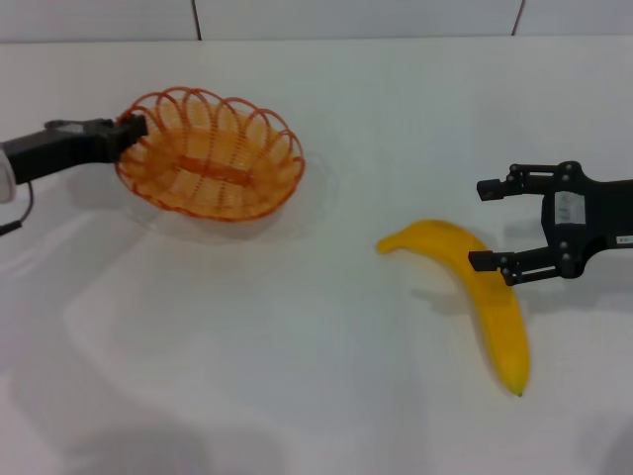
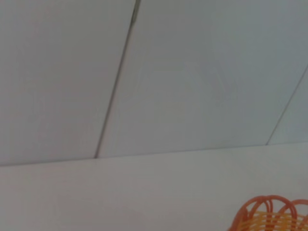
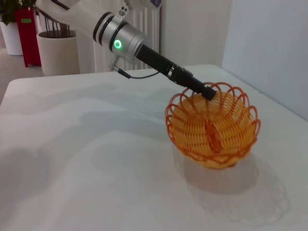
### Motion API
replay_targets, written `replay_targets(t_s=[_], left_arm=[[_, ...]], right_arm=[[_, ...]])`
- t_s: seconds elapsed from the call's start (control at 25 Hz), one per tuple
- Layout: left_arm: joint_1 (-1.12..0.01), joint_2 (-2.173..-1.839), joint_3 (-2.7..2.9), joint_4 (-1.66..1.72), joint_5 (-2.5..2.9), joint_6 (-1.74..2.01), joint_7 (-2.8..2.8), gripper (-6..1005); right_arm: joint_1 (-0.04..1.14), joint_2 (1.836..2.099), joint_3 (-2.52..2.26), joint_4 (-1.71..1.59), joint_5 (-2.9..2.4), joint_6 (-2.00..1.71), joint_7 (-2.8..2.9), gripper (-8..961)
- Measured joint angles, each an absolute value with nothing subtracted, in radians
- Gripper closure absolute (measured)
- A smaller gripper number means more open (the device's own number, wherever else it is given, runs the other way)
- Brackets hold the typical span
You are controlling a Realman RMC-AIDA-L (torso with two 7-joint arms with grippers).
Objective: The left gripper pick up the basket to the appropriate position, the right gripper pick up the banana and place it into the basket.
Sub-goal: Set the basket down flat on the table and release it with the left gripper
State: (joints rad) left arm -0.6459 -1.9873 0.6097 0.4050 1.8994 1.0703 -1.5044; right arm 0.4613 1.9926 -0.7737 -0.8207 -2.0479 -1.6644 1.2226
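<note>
Basket rim pinched by left pincer; right pincer wide open beside banana.

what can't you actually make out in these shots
- Left gripper: at the basket rim; whether its fingers pinch the wire is too small to tell in head and right wrist views.
- Basket in left wrist view: cut off by the frame edge.
- Banana: its middle lies partly under the open right gripper.

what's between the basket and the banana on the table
Nothing: in the head view only bare white table separates the basket from the banana.
</note>
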Motion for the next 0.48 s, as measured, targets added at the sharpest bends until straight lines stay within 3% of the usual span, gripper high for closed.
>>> replay_targets(t_s=[0.48], left_arm=[[-0.624, -2.016, 0.609, 0.361, 1.86, 1.044, -1.516, 893]], right_arm=[[0.462, 1.993, -0.775, -0.821, -2.048, -1.664, 1.223, 74]])
